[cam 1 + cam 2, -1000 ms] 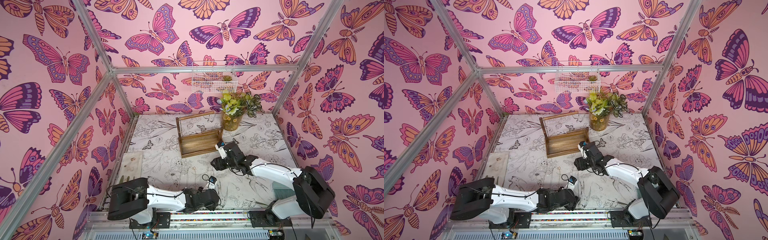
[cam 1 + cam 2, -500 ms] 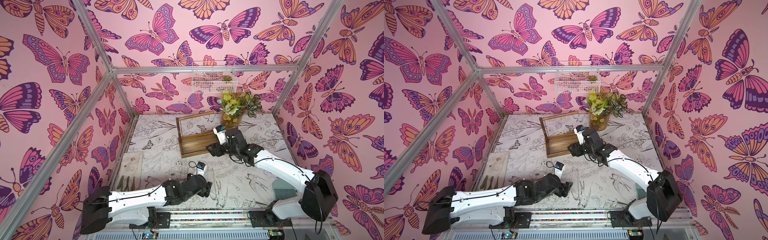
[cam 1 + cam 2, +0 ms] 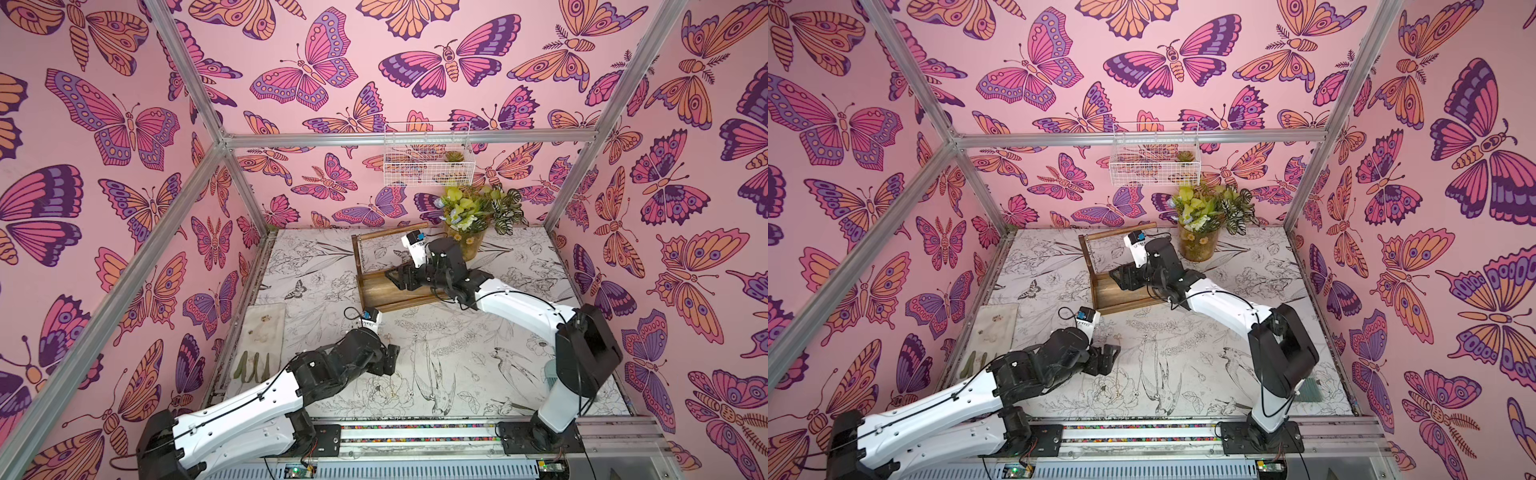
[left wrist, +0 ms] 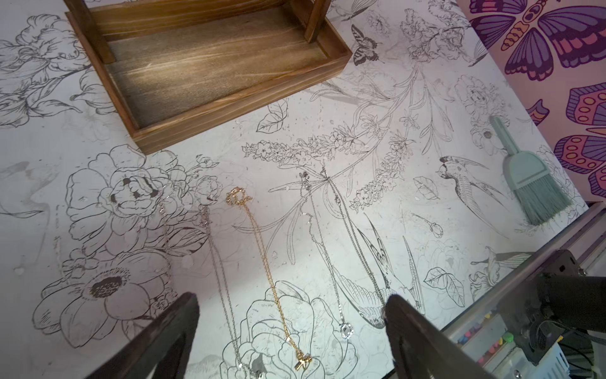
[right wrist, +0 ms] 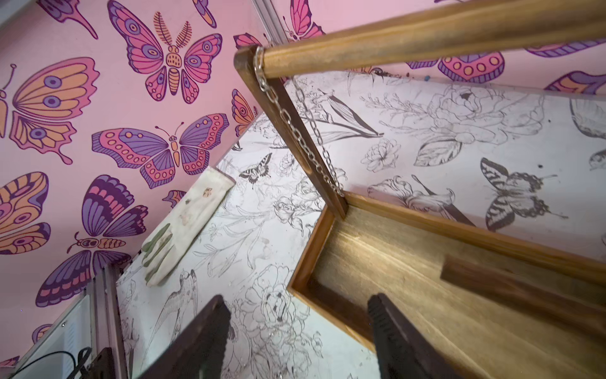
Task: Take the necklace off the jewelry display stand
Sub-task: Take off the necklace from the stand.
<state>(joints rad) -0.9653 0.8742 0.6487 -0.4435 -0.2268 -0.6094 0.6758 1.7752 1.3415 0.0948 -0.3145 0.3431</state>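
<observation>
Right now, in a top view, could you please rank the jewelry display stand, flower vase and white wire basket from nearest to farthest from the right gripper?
1. jewelry display stand: tray right under the right gripper.
2. flower vase: at the back of the table.
3. white wire basket: high on the back wall.

No legible text, number or brand is present. The white camera housing [image 3: 417, 248] on the right arm [image 3: 519, 305] carries one short line of dark print, too blurred to read in both top views.

Silver necklace [image 5: 286, 115] — on top bar [image 5: 426, 36] of stand [image 5: 393, 269]
</observation>
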